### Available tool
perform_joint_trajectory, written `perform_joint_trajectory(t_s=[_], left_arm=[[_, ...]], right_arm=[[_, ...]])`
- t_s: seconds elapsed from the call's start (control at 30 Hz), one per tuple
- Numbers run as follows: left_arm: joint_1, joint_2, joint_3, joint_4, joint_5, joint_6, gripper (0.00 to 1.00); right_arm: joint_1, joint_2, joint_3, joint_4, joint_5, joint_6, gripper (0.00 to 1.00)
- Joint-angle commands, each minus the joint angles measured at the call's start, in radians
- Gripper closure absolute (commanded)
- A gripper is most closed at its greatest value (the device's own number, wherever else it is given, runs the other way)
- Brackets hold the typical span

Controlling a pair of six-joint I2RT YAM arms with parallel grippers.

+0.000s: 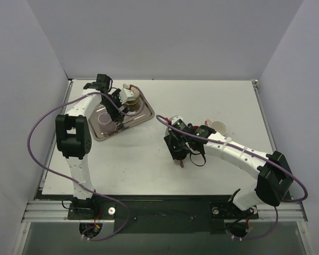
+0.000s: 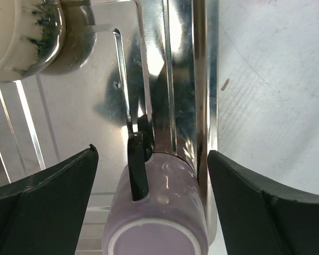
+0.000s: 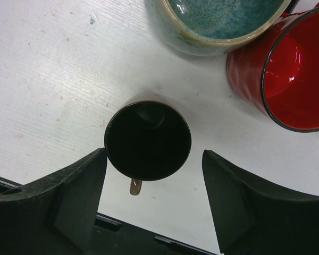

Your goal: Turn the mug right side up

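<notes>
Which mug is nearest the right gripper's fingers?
The black mug, just at the mouth of the gap between them; the red mug and teal mug stand farther out.

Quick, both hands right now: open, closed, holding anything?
Left hand: open, either side of the lilac mug on the tray, not gripping.
Right hand: open, either side of the black mug, not gripping.

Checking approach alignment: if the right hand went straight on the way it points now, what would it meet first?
The right hand would first meet the dark glossy round mug centred between its open fingers; depth to it is unclear.
</notes>
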Motion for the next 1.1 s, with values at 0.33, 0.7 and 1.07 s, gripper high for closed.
perform_joint_trajectory(t_s=[0.33,0.7,1.07], left_arm=[[-0.067,0.137,0.145,-0.088,-0.349,0.094,0.21],[-0.069,0.126,0.168,-0.151,-0.308,0.094,1.00],[0.003,-0.041,0.317,-0.153,-0.041,-0.226,1.00]], right_arm=[[-0.010,-0.050,-0.035,-0.010,0.013,0.014,0.33],[-0.008,-0.065,-0.027,-0.013,0.016,0.016,0.33],[0.010,-0.209,0.011,-0.032,0.063,-0.035,0.33]])
